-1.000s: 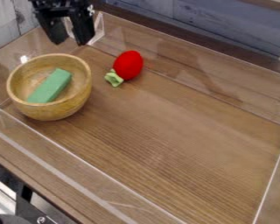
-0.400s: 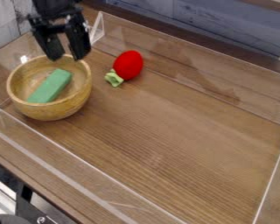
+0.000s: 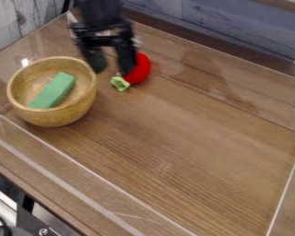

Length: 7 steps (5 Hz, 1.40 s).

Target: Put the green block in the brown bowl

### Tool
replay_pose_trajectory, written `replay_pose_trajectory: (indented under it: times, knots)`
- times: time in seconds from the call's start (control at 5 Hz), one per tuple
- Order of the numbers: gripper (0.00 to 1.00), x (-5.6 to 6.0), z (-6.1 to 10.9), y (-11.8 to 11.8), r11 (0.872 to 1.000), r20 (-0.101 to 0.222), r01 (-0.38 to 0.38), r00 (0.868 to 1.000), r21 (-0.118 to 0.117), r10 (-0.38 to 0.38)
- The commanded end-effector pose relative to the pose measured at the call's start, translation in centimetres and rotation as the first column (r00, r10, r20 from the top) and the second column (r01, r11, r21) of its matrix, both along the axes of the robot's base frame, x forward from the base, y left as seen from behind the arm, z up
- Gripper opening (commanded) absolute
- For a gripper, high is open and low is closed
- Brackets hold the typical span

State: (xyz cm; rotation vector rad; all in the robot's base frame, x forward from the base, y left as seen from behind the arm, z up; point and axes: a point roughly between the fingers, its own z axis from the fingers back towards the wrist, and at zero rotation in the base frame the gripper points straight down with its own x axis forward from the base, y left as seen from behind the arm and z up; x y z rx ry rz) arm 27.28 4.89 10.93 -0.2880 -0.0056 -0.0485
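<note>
Camera view: 1 fixed view looked down on a wooden table (image 3: 199,138) edged by clear walls.
Brown bowl: the brown bowl (image 3: 17,103) sat at the left of the table, upright and close beside the gripper's left finger.
Green block: the green block (image 3: 53,90) lay inside the brown bowl, resting tilted against its inner slope, with nothing touching it.
Gripper: the gripper (image 3: 111,58) hung right of the bowl, pointed steeply down, its 2 dark fingers spread wide and holding nothing.
Strawberry toy: a red strawberry toy (image 3: 136,67) with a green stem lay just beside the right finger; whether they touched could not be told.
Task state: judged from this layout, the block was already placed, so the placing looked done.
Step in hand: probably moving the open gripper right toward the strawberry toy.
How to do it well: lift straight up before any sideways travel, so the spread fingers pass above the strawberry toy instead of nudging it.
Risk: a low sweep leftward could clip the bowl rim and tip the block out.
Check: confirm the block sits fully below the rim before ending.
</note>
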Motion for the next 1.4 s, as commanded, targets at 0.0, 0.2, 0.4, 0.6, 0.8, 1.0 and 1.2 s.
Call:
replay_pose_trajectory:
  times: [0.0,0.2,0.4,0.6,0.8,1.0,1.2]
  knots:
    - [1.0,1.1,1.6,-2.6,0.998,0.08,0.062,0.995,0.031,-0.065]
    - [1.0,1.2,1.0,-5.5,0.998,0.097,0.045,0.994,0.053,-0.05]
    - [1.0,1.9,0.8,-7.2,0.995,0.127,0.009,0.992,0.103,-0.022]
    - [1.0,3.0,0.9,-5.7,0.986,0.177,-0.083,0.983,0.148,0.056]
    - [1.0,3.0,1.1,-4.0,0.971,0.205,-0.168,0.97,0.171,0.132]
    - [1.0,3.8,0.9,-3.4,0.956,0.242,-0.223,0.954,0.189,0.175]
    - [1.0,4.6,0.5,-3.4,0.945,0.279,-0.25,0.942,0.212,0.187]
